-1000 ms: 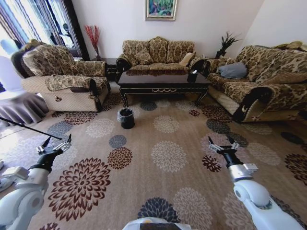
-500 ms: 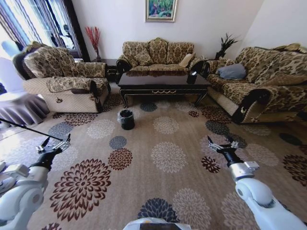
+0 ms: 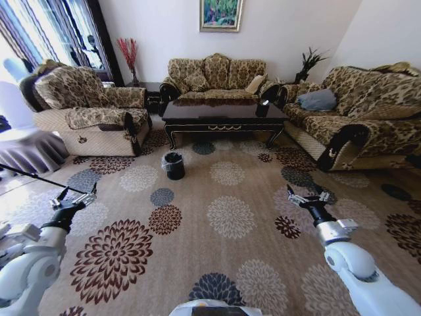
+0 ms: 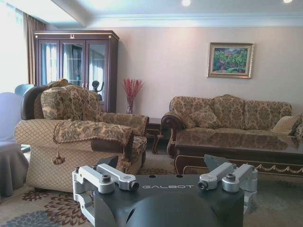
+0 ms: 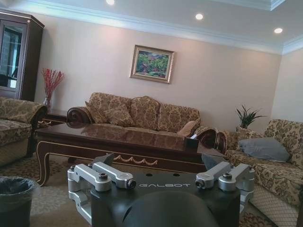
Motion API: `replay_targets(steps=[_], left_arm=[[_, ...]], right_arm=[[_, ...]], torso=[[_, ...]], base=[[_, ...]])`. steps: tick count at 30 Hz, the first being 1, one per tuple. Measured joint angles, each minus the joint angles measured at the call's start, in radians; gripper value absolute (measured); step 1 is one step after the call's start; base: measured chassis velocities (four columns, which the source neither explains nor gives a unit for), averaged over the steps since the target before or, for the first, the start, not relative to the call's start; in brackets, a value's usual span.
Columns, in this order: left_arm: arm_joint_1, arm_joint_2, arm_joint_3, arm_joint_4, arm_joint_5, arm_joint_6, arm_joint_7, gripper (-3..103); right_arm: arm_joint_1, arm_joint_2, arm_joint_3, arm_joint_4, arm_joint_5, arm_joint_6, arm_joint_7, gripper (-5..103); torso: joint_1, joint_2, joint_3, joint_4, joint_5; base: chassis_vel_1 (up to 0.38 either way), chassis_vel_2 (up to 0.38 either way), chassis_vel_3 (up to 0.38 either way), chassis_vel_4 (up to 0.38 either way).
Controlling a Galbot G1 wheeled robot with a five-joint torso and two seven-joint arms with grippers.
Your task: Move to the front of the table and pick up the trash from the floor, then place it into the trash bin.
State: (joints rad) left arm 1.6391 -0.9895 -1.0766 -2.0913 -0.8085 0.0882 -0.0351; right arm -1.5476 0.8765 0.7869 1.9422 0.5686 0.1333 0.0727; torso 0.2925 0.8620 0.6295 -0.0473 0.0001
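Note:
The dark glossy table (image 3: 223, 110) stands ahead in front of the middle sofa, and also appears as the table (image 5: 118, 139) and the table (image 4: 236, 147) in the wrist views. The black trash bin (image 3: 173, 164) with a clear liner stands on the patterned floor (image 3: 230, 217) near the table's left leg; the right wrist view has the trash bin (image 5: 14, 198) at its edge. The trash is out of view. My left gripper (image 3: 74, 197) and right gripper (image 3: 308, 196) are held low over the carpet, both open and empty. The same spread shows on the left gripper (image 4: 161, 163) and right gripper (image 5: 158, 161).
A patterned armchair (image 3: 85, 112) stands at the left, a sofa (image 3: 214, 76) behind the table and a long sofa (image 3: 355, 118) at the right. A dark box (image 3: 263, 107) sits on the table. A thin black rod (image 3: 39, 178) crosses the floor at far left.
The whole view has shifted a little. Both arms keep the same open pose.

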Motion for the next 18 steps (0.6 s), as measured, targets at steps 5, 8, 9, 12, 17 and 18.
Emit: replay_targets(steps=[5,8,9,12,17,18], left_arm=[[0.0,0.001,0.0,0.0,0.0,0.001,0.0,100],[-0.002,0.001,0.003,0.0,0.001,0.002,0.0,100],[-0.002,0.001,0.005,0.0,0.001,0.002,0.001,100],[-0.004,0.0,0.008,0.001,0.002,0.002,0.001,100],[-0.005,-0.001,0.013,0.003,0.004,0.003,0.001,100],[-0.005,-0.001,0.014,0.003,0.005,0.003,0.001,100]], right_arm=[[0.003,0.0,-0.002,-0.002,0.0,0.002,0.0,100],[0.004,0.001,-0.004,-0.005,0.0,0.004,0.0,100],[0.005,0.001,-0.005,-0.006,0.0,0.005,0.0,100],[0.006,0.001,-0.005,-0.007,-0.001,0.005,0.0,100],[0.009,0.002,-0.006,-0.01,-0.001,0.006,0.0,100],[0.009,0.003,-0.007,-0.01,-0.001,0.006,0.0,100]], torso=[[0.01,0.022,0.012,0.0,-0.0001],[0.017,0.04,0.022,0.0,-0.0001],[0.02,0.046,0.026,0.0,-0.0001],[0.024,0.056,0.031,0.0,-0.0001],[0.034,0.077,0.043,0.0,-0.0001],[0.036,0.082,0.046,0.0,-0.0001]], base=[[0.0,0.0,0.0,0.0],[0.0,0.0,0.0,0.0],[0.0,0.0,0.0,0.0],[0.0,0.0,0.0,0.0],[0.0,0.0,0.0,0.0],[0.0,0.0,0.0,0.0]])
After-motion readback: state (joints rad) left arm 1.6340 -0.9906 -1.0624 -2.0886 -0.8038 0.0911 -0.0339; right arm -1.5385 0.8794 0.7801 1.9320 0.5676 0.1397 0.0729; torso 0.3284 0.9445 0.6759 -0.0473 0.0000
